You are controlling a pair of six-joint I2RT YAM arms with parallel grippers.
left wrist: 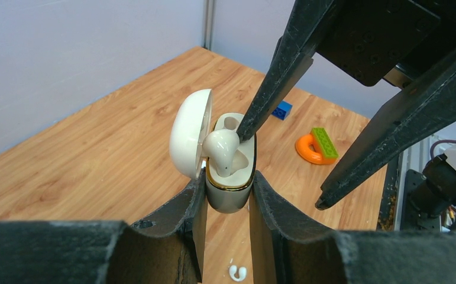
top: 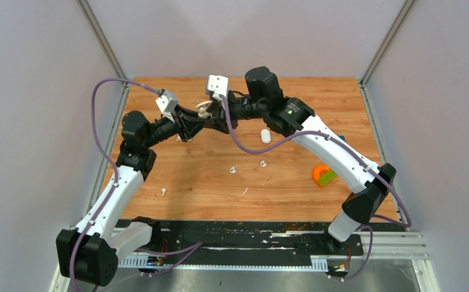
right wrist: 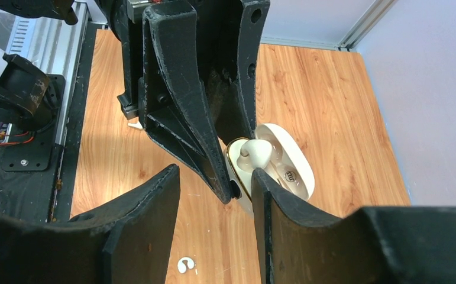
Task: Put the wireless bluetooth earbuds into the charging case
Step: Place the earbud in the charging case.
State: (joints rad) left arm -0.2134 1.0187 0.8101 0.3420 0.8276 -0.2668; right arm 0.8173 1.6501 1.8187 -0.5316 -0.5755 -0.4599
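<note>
Glossy white charging case [left wrist: 230, 188] pinched in left end effector [left wrist: 228, 180]; right end effector [left wrist: 283, 168] spread, touching rounded earbud [left wrist: 220, 148].

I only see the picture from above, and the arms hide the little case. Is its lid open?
Observer: Yes. On the left wrist camera the lid is flipped open on the charging case, which the left gripper clamps.
Operator: Is the other hand holding an earbud?
Observer: No. The right gripper is open, and one fingertip touches an earbud that sticks up from the case's near slot and does not look fully down.
</note>
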